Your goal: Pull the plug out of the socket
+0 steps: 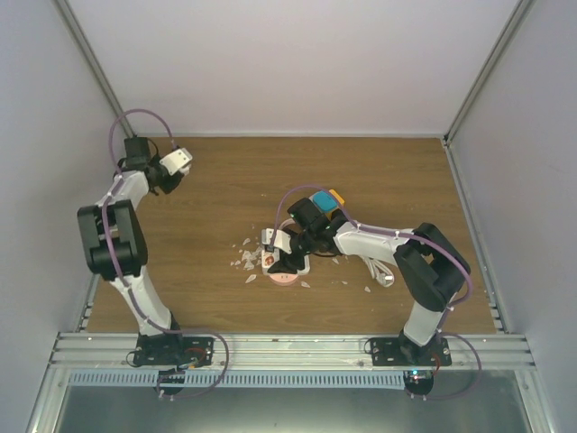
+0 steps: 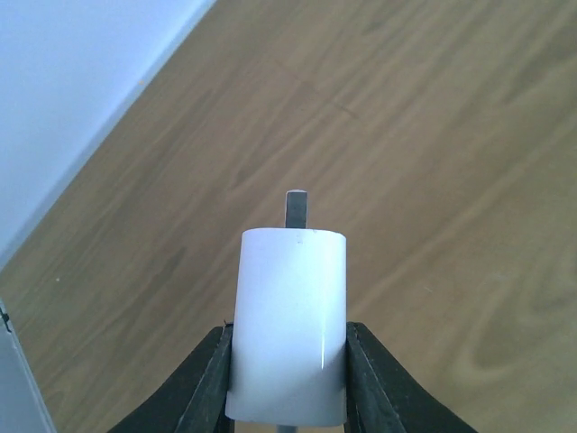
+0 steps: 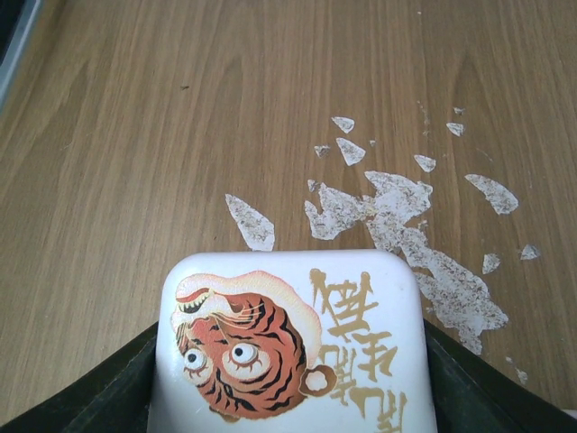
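My left gripper point(image 1: 173, 167) is at the far left of the table, shut on a white plug point(image 1: 178, 160) that it holds up off the wood. In the left wrist view the plug point(image 2: 290, 325) sits between my black fingers point(image 2: 209, 388), with a metal prong point(image 2: 296, 209) pointing away. My right gripper point(image 1: 287, 262) is at the table's middle, shut on the white socket block point(image 1: 281, 242). In the right wrist view the socket point(image 3: 288, 347) bears an orange tiger face and gold characters, and fingers point(image 3: 473, 388) press on both its sides. Plug and socket are far apart.
White flakes point(image 3: 397, 212) are scattered on the wood beside the socket, also seen from above point(image 1: 245, 262). A pink round piece point(image 1: 283, 278) lies under the right gripper. A white cable point(image 1: 383, 272) runs by the right arm. Walls enclose the table on three sides.
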`<state>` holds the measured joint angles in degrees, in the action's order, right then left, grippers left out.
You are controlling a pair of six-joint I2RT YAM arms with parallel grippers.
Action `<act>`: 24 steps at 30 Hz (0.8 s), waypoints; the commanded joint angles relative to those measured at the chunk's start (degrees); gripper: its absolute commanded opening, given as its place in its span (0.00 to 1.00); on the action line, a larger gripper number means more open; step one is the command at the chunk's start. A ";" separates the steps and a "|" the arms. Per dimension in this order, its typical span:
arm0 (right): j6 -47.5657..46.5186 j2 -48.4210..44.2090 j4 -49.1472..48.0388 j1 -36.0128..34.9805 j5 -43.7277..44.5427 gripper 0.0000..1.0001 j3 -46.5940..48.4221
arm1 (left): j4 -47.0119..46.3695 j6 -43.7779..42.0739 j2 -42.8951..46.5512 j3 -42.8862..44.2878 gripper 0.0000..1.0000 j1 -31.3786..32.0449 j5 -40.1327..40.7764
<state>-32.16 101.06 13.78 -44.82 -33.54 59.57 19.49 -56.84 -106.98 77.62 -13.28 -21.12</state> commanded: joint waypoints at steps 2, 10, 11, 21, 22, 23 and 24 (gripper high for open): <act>0.67 0.98 4.68 0.27 -0.47 0.26 0.41 | -3.02 5.50 -8.17 8.44 0.06 -0.37 1.51; 0.93 1.18 4.70 0.26 -1.05 0.27 0.80 | -0.22 8.77 -19.00 16.36 0.07 0.16 0.76; 1.02 1.28 4.76 0.26 -1.08 0.27 0.87 | -0.09 9.26 -20.00 16.75 0.08 0.20 0.78; 2.04 1.34 4.34 0.28 -1.87 0.28 1.55 | 3.65 10.38 -21.95 16.76 0.34 0.58 -0.61; 2.28 1.37 4.30 0.23 -1.88 0.28 1.66 | 4.02 10.12 -21.51 16.32 0.39 0.54 -0.98; 2.42 1.34 4.32 0.24 -1.92 0.28 1.73 | 4.30 9.82 -20.78 15.80 0.46 0.53 -1.48; 2.53 1.41 4.20 0.27 -1.98 0.28 1.77 | 4.52 9.63 -19.95 15.15 0.53 0.53 -1.98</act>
<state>-31.86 101.16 15.25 -44.82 -33.69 60.34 21.12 -46.78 -127.79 93.86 -13.10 -20.84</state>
